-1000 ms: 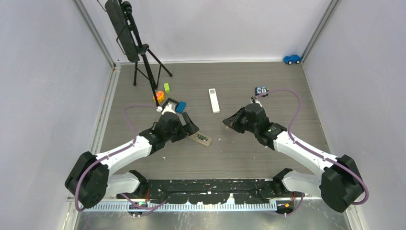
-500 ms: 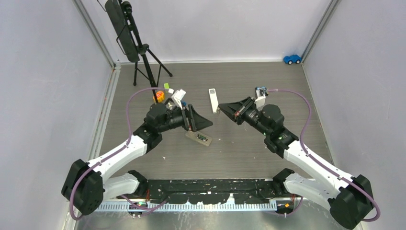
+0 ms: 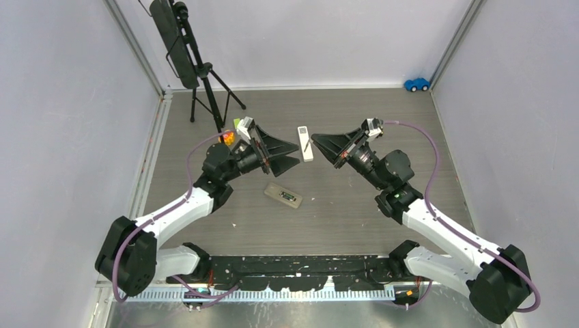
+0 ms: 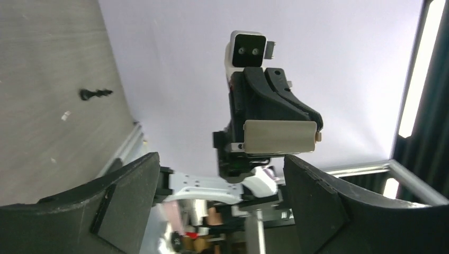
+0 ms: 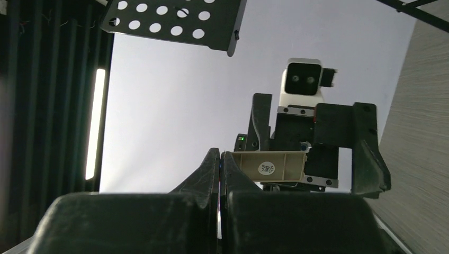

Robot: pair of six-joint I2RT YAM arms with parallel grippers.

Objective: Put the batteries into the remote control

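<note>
A slim white remote [image 3: 305, 143] lies on the floor, far centre. A tan remote-like piece [image 3: 283, 196] with a dark recess lies nearer, flat. I cannot make out any batteries. My left gripper [image 3: 298, 154] is raised off the floor, points right and is open and empty; its jaws stand wide apart in the left wrist view [image 4: 221, 159]. My right gripper [image 3: 315, 141] is raised, points left at it and is shut, with a tan battery cover held at the fingertips in the right wrist view [image 5: 219, 153]. The tips face each other above the white remote.
A black tripod [image 3: 198, 65] stands far left, with orange [image 3: 227, 137] and green [image 3: 237, 124] toy blocks by its foot. A blue toy car [image 3: 416, 84] sits in the far right corner. A small dark piece [image 4: 95, 94] lies on the floor.
Both grippers have lifted off the floor and swung up to face each other. The left one left the tan piece; the right one moved toward the far side.
</note>
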